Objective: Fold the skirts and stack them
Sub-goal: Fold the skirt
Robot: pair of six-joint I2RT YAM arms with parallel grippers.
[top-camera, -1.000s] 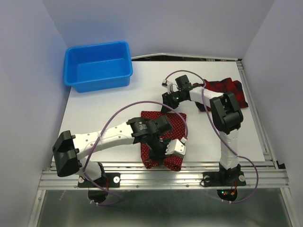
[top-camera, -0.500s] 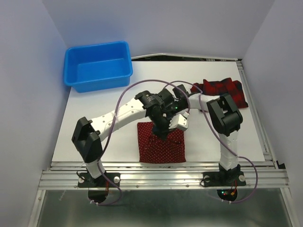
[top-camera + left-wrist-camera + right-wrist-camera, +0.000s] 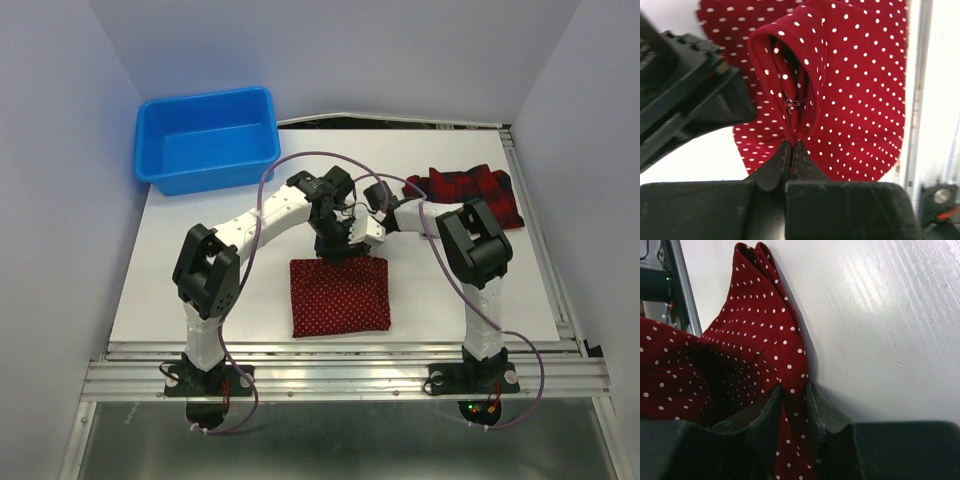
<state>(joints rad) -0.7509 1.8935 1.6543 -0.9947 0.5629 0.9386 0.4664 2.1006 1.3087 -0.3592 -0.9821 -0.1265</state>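
Clamps bunched edge of soft, rectangular polka-dot skirt (image 3: 340, 297) with left jaws and right jaws, both nearly together.

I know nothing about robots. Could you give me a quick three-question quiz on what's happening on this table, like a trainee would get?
1. True or false: in the overhead view, the plaid skirt lies to the right of the polka-dot skirt.
2. Which thing do both arms' jaws pinch? A. the plaid skirt B. the polka-dot skirt C. the blue bin
3. Fill the gap: in the overhead view, the jaws grip that skirt at its ___ edge (top or bottom of the picture).

Key: 1 true; 2 B; 3 top.
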